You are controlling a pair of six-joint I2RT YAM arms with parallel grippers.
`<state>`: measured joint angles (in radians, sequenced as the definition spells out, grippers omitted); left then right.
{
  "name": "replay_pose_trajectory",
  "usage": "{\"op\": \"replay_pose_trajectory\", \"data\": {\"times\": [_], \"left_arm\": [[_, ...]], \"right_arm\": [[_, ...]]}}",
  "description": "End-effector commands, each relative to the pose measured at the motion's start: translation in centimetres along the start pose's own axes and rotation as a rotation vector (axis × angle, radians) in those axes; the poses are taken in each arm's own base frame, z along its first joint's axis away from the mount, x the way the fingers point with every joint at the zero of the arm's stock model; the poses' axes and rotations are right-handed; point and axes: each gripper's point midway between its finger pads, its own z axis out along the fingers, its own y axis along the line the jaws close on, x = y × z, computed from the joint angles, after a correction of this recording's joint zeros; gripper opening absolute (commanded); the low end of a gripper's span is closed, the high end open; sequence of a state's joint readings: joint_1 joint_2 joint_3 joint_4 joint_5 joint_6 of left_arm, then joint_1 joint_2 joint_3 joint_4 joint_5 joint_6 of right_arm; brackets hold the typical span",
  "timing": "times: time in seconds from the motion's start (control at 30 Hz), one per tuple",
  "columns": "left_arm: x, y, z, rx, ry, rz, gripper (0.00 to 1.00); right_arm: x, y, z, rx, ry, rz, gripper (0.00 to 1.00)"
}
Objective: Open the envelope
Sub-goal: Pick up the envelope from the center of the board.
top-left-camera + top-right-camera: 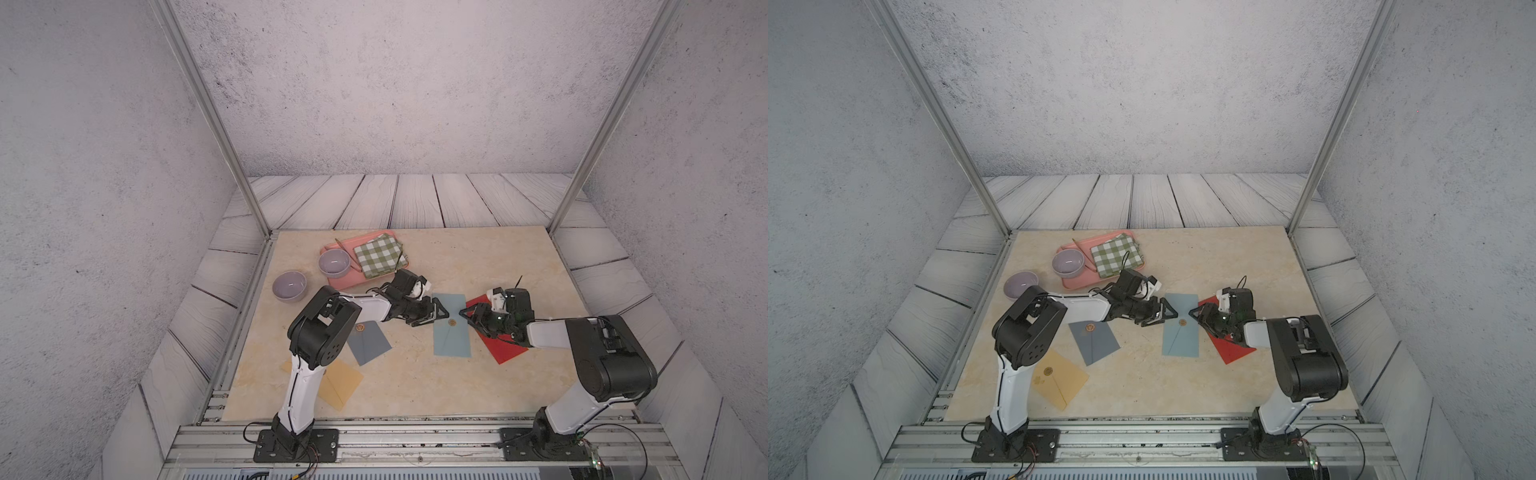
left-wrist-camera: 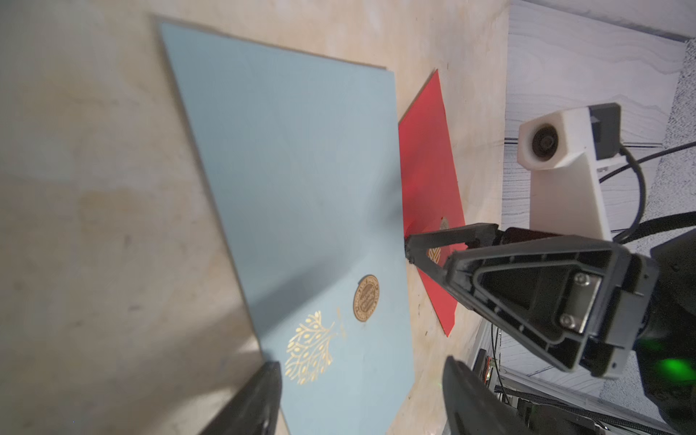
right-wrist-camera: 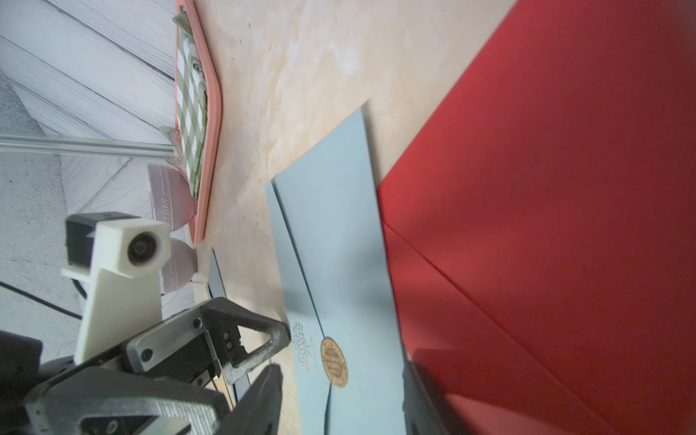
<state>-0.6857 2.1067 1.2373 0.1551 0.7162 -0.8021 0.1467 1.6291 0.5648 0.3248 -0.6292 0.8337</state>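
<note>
- Envelope (image 1: 451, 332): the light blue one, flat on the table (image 1: 415, 382), just right of centre in both top views and between the two arms.
- The red envelope (image 1: 498, 340) lies just beside its right long edge. We can't tell whether they touch.
- The flap (image 1: 441, 322) looks like a triangle hinged on the left long edge. Its tip sits under the round gold seal (image 2: 366, 298), about mid-body, and it looks sealed down.
- Left gripper (image 1: 438, 313): jaws spread wide and empty, low at the envelope's left edge.
- Right gripper (image 1: 467, 318): jaws apart and empty, tips right at the envelope's right edge, level with the seal. We can't tell whether they touch it.
- Handling, our read: thin card, very light and smooth. It lies flush with the table, so it should slide or buckle rather than resist.
- Where to grab: we'd go for the flap's free edge next to the seal, working a fingertip under it. The seal itself is too flat to pinch.
- One gripper should pin the body while the other peels the flap.
- Risks: the whole envelope lifts with the flap, the paper tears at the seal, or we snag the red envelope.
</note>
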Motion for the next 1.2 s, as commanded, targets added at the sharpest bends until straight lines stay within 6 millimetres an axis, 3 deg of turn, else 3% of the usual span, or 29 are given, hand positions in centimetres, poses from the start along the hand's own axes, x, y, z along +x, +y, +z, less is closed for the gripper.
{"op": "replay_pose_trajectory", "data": {"times": [0.0, 0.33, 0.43, 0.57, 0.77, 1.03, 1.17], "left_arm": [[4.5, 4.5, 2.2, -0.121, 0.119, -0.096, 0.73], [3.9, 5.8, 1.1, -0.154, 0.078, -0.12, 0.73], [3.9, 5.7, 1.1, -0.152, 0.077, -0.121, 0.73], [4.0, 5.8, 1.2, -0.149, 0.08, -0.12, 0.73], [4.0, 5.7, 1.2, -0.146, 0.081, -0.122, 0.73], [4.2, 5.6, 1.5, -0.124, 0.093, -0.126, 0.72], [4.2, 5.4, 1.4, -0.122, 0.092, -0.124, 0.72]], "right_arm": [[2.9, -0.7, -0.4, 0.064, 0.119, -0.003, 0.56], [0.5, 0.6, -0.8, 0.104, 0.077, -0.092, 0.57], [0.1, 0.0, -1.0, 0.145, 0.055, -0.086, 0.57], [0.6, -1.5, -1.1, 0.212, 0.071, -0.066, 0.58], [2.0, -2.3, -0.2, 0.174, 0.109, -0.007, 0.58], [1.6, 0.6, 1.2, -0.007, 0.138, -0.013, 0.56], [1.3, 2.2, 1.0, -0.094, 0.123, -0.029, 0.51]]}}
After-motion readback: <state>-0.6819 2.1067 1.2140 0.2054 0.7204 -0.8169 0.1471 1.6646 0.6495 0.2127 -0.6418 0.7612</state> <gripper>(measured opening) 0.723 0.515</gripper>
